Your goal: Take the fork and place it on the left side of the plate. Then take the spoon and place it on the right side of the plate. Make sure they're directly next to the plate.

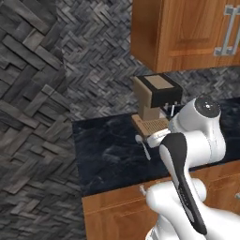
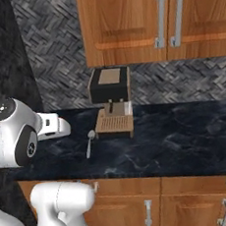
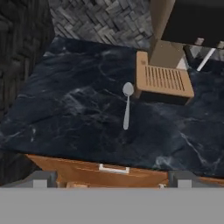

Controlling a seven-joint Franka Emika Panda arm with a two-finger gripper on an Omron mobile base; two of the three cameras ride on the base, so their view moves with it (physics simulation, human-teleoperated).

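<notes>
The spoon (image 3: 127, 107) lies flat on the dark marble counter (image 3: 78, 109), just left of the coffee machine's slatted tray, with its bowl toward the wall and its handle toward the counter's front edge. It also shows as the spoon (image 1: 144, 147) and the spoon (image 2: 89, 144). My gripper (image 3: 113, 180) hovers above the front edge of the counter, open, with nothing between its fingertips (image 3: 41, 178), and the spoon lies well ahead of it. The fork and the plate are out of view.
A black and tan coffee machine (image 2: 109, 85) with a slatted tray (image 3: 164, 78) stands at the back of the counter. A thin pale rod (image 3: 205, 59) shows beside it; I cannot tell what it is. Wooden cabinets (image 2: 139, 18) hang overhead and drawers (image 3: 113, 168) sit below.
</notes>
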